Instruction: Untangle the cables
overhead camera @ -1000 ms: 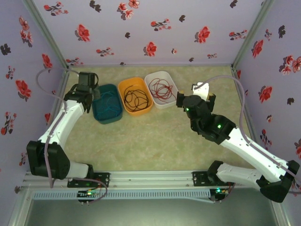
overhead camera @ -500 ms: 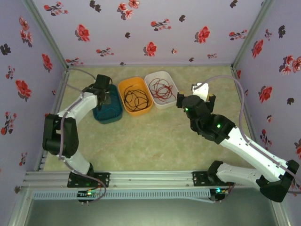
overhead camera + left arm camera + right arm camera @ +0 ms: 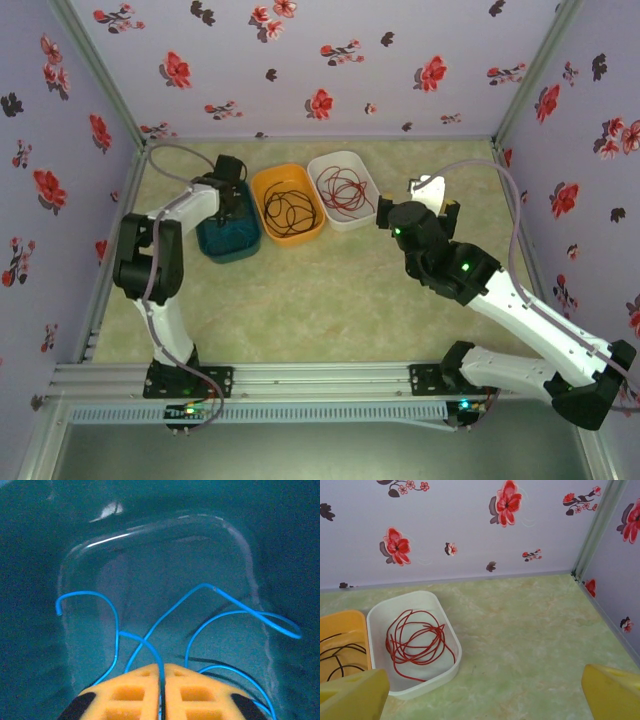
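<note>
Blue cable (image 3: 116, 630) lies in the teal tub (image 3: 230, 255), one strand pinched in the nearly closed left jaws, probably to park it apart. Beside that tub, black cable (image 3: 288, 210) lies in the orange tub (image 3: 300, 238), red cable (image 3: 343, 190) in the white tub (image 3: 405, 596); right jaws gape empty.

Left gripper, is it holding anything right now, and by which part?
Yes: the left gripper pinches the blue cable on one strand of its loop, inside the teal tub.
</note>
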`<action>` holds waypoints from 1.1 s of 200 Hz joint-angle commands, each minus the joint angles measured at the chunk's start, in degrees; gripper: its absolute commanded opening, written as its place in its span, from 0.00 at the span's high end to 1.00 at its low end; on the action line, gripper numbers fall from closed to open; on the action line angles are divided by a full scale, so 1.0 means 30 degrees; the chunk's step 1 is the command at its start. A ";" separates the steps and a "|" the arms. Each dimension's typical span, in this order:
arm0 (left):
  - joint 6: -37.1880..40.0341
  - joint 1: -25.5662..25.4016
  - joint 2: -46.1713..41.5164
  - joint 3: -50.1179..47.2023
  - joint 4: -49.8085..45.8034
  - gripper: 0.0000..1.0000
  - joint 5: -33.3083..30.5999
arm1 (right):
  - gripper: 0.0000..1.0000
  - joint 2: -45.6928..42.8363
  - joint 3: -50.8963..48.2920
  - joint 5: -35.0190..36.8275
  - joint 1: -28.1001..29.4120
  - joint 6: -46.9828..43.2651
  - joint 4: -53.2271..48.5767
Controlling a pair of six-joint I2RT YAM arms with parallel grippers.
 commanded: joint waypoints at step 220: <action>-0.0852 0.0568 -1.7274 -1.0485 0.4612 0.00 -0.1876 | 0.01 -0.1315 -0.2012 0.1689 -0.1460 0.0776 -0.0754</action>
